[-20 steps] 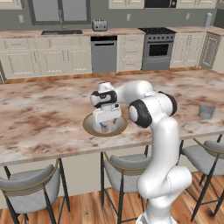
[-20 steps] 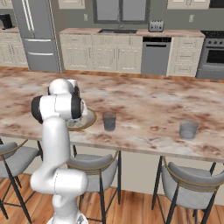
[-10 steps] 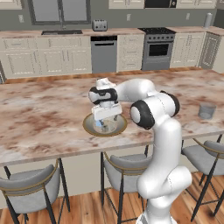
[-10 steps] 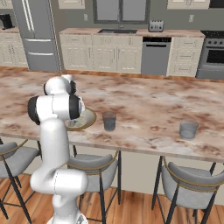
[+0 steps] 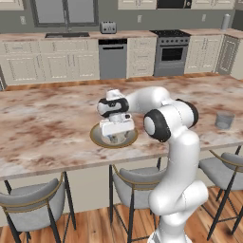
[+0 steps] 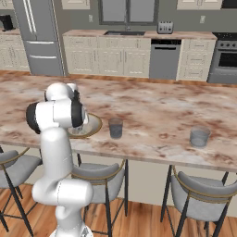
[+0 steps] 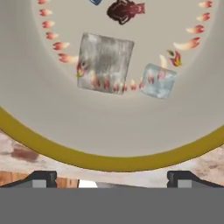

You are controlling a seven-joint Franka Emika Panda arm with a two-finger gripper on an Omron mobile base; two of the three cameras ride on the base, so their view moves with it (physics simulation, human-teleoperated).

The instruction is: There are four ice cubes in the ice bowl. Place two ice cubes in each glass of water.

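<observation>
The ice bowl (image 5: 96, 136) with its golden-tan rim sits near the front edge of the marble island, and my gripper (image 5: 116, 134) hangs low over its inside. From the hand, the bowl's rim (image 7: 109, 162) curves just ahead of my open gripper (image 7: 112, 179), with nothing between the fingertips (image 7: 43, 178). Two ice cubes lie inside: a larger grey ice cube (image 7: 105, 63) and a smaller light-blue ice cube (image 7: 159, 81) beside it. One glass of water (image 6: 115, 128) stands just right of the bowl (image 6: 96, 126). The other glass of water (image 6: 199, 137) (image 5: 224, 120) stands farther right.
Bar stools (image 5: 33, 200) (image 6: 199, 196) line the near side of the island (image 5: 42, 123). Cabinets, a dishwasher and an oven stand along the back wall beyond an open aisle.
The hand has sunk lower over the bowl, its jaws staying open. The bowl and glasses have not moved.
</observation>
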